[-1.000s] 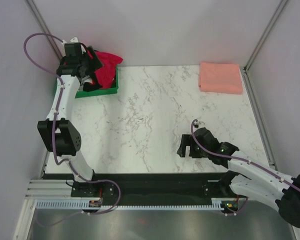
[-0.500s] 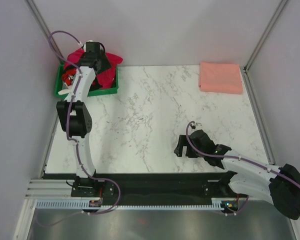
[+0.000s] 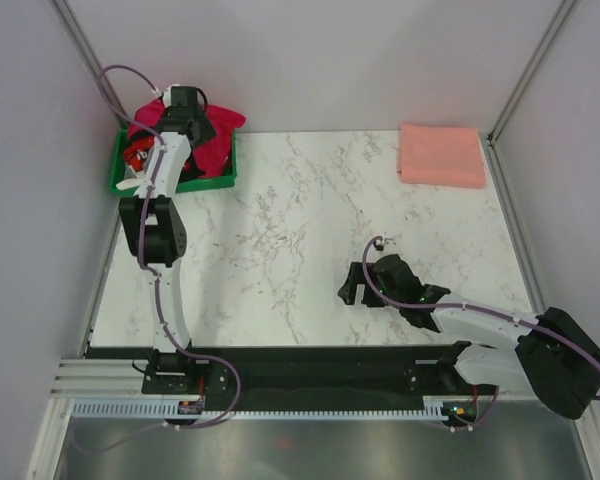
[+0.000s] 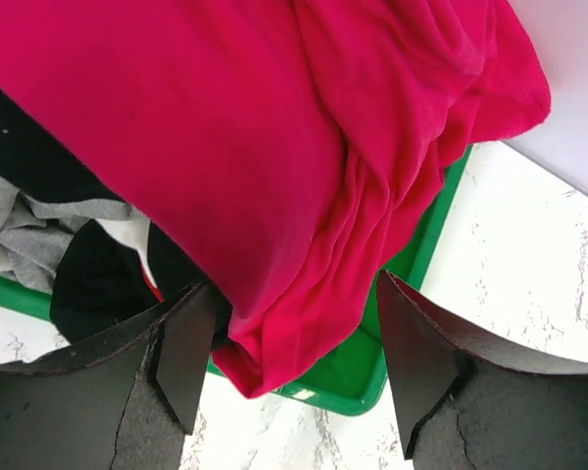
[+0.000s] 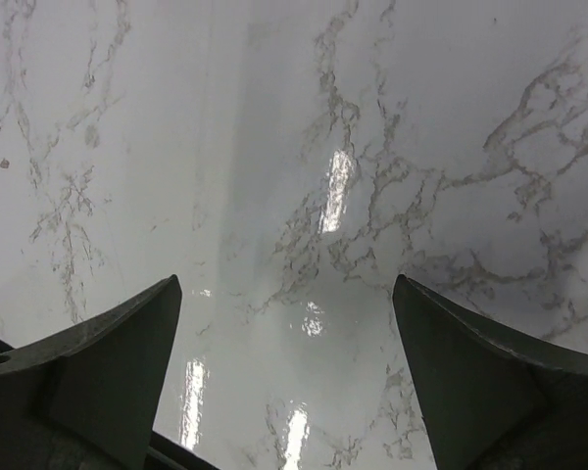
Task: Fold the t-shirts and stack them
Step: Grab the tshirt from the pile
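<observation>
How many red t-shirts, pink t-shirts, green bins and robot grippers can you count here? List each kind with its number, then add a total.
red t-shirt: 1
pink t-shirt: 1
green bin: 1
grippers: 2 (left gripper, right gripper)
Total: 5

Far left on the table (image 3: 300, 230), we find the heaped t-shirt (image 3: 217, 135) in the bin (image 3: 208, 183), lying over other clothes (image 4: 39, 225), with the left gripper (image 4: 294, 290) above it. The folded t-shirt (image 3: 440, 155) lies far right, and the right gripper (image 3: 352, 284) hangs over the near right.
</observation>
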Motion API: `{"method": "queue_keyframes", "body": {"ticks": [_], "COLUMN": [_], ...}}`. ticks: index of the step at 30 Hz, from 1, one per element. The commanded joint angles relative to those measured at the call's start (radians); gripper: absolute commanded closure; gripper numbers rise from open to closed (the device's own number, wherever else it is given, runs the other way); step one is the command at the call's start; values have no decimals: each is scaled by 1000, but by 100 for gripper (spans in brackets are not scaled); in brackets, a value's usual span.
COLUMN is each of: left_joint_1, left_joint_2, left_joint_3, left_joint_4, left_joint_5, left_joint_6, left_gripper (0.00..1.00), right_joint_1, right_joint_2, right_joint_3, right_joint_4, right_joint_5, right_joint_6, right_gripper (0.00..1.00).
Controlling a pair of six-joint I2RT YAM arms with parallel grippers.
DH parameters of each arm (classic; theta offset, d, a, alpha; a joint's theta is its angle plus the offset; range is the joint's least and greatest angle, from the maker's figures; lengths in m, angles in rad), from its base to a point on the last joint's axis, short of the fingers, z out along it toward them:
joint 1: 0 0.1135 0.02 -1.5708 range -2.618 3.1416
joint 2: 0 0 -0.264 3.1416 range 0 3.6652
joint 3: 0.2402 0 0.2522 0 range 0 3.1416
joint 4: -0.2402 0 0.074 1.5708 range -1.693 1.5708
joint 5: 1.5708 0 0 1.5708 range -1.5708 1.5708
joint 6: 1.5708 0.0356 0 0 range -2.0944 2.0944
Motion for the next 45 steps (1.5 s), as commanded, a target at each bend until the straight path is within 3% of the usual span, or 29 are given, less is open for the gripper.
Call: {"method": "queue_keyframes", "body": {"ticks": [1,6,16,22,25,26,27,32,36,39,43,45], "left_joint_1": [10,10,10,0,0,0,-2,-3,-6,-8,-68,-89], "left_joint_2": [33,35,18,13,18,21,22,9,-60,-163,-353,-378], "left_joint_3": [75,81,90,96,99,99,99,170,368,382,343,369], "left_joint_4": [28,52,66,82,92,97,98,106,132,305,584,641], "left_joint_5": [-33,-9,24,27,28,27,27,33,79,129,93,125], "left_joint_6": [24,15,-5,-7,-8,-8,-8,-16,-48,-116,-79,-87], "left_gripper": [27,29,32,40,54,83,97,98,98,98,98,98], "right_joint_1": [-10,-44,-53,-55,-53,-53,-55,-53,-53,-53,-53,-53], "right_joint_2": [91,190,236,246,253,256,256,261,258,253,240,232], "right_joint_3": [-40,-33,-22,-19,-14,-14,-13,-10,-10,-13,-20,-25], "right_joint_4": [-36,16,34,36,36,36,36,34,34,34,34,36], "right_joint_5": [-44,-101,-118,-118,-120,-120,-120,-118,-118,-120,-124,-124], "right_joint_6": [-4,-7,-14,-16,-18,-19,-19,-19,-21,-19,-19,-19], "right_gripper": [2,2,2,2,2,2,2,2,2,2,2,2]}}
